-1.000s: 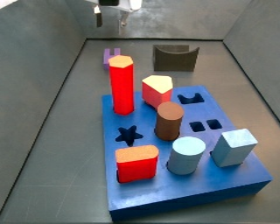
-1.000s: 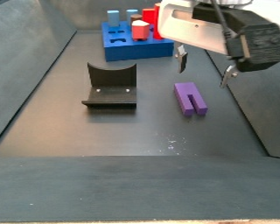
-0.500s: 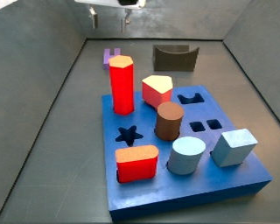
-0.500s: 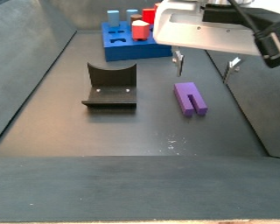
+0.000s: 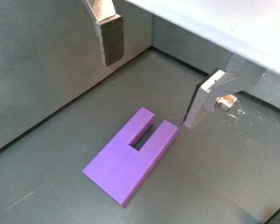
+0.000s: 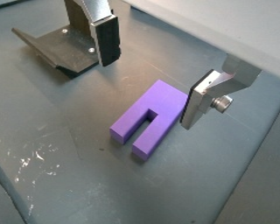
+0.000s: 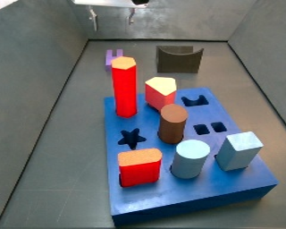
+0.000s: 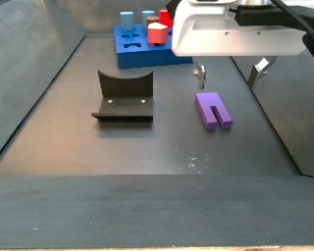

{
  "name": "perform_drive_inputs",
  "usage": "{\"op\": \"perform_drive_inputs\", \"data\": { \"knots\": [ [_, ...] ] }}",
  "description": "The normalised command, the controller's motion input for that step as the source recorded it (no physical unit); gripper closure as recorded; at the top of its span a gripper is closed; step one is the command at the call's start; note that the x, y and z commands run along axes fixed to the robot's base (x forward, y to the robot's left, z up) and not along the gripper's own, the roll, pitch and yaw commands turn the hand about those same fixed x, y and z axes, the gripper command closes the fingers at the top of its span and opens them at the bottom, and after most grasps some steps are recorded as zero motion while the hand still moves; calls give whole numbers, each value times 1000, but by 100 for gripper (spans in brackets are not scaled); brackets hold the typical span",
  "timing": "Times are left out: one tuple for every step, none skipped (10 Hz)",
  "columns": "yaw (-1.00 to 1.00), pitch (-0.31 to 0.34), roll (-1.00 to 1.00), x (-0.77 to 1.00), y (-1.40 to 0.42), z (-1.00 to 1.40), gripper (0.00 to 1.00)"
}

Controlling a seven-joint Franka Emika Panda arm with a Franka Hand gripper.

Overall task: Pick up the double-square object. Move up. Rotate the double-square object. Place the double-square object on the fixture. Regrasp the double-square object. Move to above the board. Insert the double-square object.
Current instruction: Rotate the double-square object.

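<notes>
A lab test rig: grey walled bin, the hand (image 8: 228, 73) above, peg board (image 7: 229, 192), fixture (image 8: 123, 98).

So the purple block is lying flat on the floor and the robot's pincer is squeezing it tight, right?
Not quite. The purple block does lie flat on the floor, but the pincer isn't squeezing it. It is open above the block, with its fingers spread apart and touching nothing. Both wrist views show the gaps.
</notes>
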Motion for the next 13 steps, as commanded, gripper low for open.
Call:
{"op": "perform_drive_inputs", "data": {
  "knots": [
    [-72,-9,1,6,1,-1000,0],
    [-71,-21,-2,14,1,-1000,0],
    [-54,-32,-14,22,4,-1000,0],
    [-45,-35,-21,27,5,-1000,0],
    [-31,-37,-37,38,9,-1000,0],
    [-23,-39,-49,45,11,-982,0],
    [-14,-44,-63,49,12,-829,0],
    [-8,-47,-73,49,11,-722,0],
    [-3,-52,-82,45,9,-620,0],
    [3,-61,-88,43,8,-523,0],
    [11,-64,-99,41,11,-399,0],
    [15,-65,-106,40,13,-306,0],
    [16,-71,-109,38,13,-248,0]
  ]
}}
